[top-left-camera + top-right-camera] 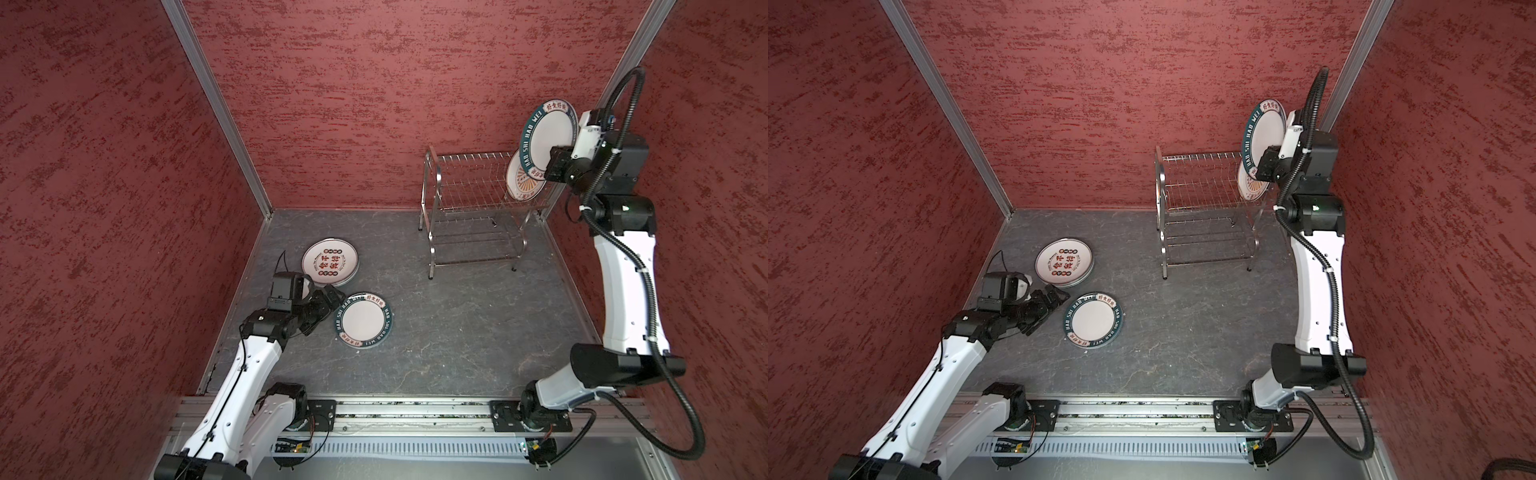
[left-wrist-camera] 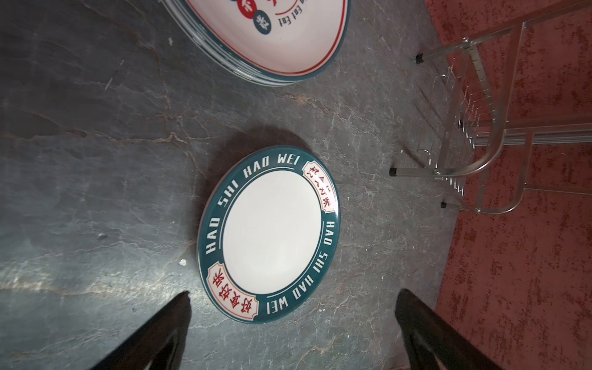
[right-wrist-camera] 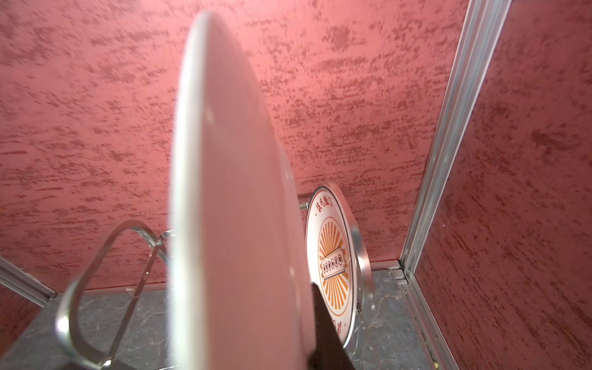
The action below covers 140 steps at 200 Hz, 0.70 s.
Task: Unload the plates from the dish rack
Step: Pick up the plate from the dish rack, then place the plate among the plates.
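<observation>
My right gripper (image 1: 555,163) is shut on the lower rim of a teal-rimmed plate (image 1: 545,132), held on edge in the air above the right end of the dish rack (image 1: 473,208). In the right wrist view this plate (image 3: 237,224) fills the middle and one dark finger (image 3: 323,320) presses its back. A sunburst plate (image 1: 524,185) stands in the rack's upper shelf. On the floor at left lie a teal-rimmed plate (image 1: 363,319) and a stack of plates with red-black characters (image 1: 329,262). My left gripper (image 2: 293,298) hovers open and empty at the floor plate's (image 2: 269,230) left edge.
Red textured walls with aluminium corner posts (image 1: 216,108) close in the dark stone floor (image 1: 457,332) on three sides. The rack stands in the far right corner, close to the right wall. A metal rail (image 1: 415,411) carrying both arm bases runs along the front edge.
</observation>
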{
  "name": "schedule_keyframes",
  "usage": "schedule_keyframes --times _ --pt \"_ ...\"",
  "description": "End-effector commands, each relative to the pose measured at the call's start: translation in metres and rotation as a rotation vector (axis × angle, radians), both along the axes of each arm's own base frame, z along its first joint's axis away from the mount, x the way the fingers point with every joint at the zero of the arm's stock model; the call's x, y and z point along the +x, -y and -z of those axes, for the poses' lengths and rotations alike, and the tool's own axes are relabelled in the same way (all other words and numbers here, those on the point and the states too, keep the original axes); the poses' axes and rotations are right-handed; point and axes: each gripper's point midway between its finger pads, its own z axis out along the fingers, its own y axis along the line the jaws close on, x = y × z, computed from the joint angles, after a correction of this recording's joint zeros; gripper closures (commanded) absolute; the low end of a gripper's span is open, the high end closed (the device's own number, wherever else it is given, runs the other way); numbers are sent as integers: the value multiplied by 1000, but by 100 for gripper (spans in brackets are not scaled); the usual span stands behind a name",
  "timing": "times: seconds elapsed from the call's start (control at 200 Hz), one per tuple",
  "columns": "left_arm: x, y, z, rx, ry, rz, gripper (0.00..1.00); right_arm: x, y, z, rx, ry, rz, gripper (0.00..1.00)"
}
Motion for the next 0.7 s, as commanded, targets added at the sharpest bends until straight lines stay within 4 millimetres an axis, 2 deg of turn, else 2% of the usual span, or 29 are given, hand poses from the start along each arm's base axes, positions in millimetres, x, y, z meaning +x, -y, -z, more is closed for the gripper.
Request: schedule_keyframes --times 0.0,0.05,0.13,0.235,0.316,0.436,0.696 --pt "9 10 -13 -40 59 56 1 -49 -9 -47 8 155 -32 100" --pt "10 13 -15 -49 62 70 1 -71 -8 -53 17 186 -20 100" --pt "13 18 -18 -57 74 92 0 -100 -7 -50 31 213 -5 100" --pt "16 26 -24 -56 87 120 1 -132 -4 -35 54 215 25 100" --pt "18 32 -28 -44 95 139 1 -150 -4 -11 82 166 37 100" --pt "21 47 -33 -38 112 179 1 -171 -6 35 141 43 42 100" --pt "22 81 -39 -31 150 278 1 -214 -26 122 226 -231 -24 100"
